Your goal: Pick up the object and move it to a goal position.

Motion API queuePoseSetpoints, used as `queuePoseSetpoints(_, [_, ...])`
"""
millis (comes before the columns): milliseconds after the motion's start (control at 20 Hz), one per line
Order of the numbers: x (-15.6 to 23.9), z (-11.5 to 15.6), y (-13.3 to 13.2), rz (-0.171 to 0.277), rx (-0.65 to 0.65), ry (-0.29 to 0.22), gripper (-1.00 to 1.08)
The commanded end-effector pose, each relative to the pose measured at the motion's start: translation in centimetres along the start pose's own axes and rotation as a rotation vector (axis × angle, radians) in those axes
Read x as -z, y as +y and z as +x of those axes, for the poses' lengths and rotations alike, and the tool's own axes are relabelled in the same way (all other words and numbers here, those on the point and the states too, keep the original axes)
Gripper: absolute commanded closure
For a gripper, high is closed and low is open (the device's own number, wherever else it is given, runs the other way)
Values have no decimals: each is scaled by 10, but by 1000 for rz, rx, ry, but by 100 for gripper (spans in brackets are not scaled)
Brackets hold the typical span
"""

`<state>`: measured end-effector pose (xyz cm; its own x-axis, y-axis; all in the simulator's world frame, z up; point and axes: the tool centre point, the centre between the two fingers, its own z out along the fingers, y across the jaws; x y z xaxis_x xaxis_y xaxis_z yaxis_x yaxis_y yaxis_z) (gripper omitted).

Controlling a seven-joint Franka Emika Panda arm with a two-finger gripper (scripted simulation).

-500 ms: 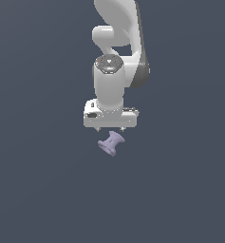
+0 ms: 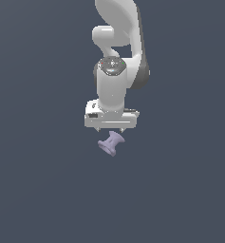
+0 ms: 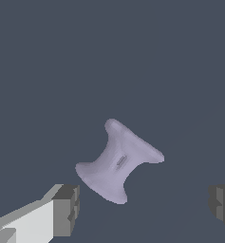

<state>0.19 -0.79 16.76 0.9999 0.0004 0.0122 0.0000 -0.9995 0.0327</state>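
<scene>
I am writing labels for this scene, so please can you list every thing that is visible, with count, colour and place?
spool: one, pale lavender-purple, lying on its side on the floor, just below the gripper in the exterior view; its narrow waist is between two flared ends.
floor: one, plain dark grey-blue, fills the whole background of both views.
robot arm: one, white with dark joints, reaching down from the top of the exterior view.
gripper: one, white body with dark grey pads, open; one finger on each side, neither touching the spool.
</scene>
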Motion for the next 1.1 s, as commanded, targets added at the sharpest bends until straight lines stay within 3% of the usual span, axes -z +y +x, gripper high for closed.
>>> queuePoseSetpoints(0, [-5, -2, 0, -22, 4, 0, -100])
queuePoseSetpoints(450, [-30, -14, -1, -152, 35, 15, -100])
queuePoseSetpoints(1050, [-68, -39, -12, -326, 130, 73, -100])
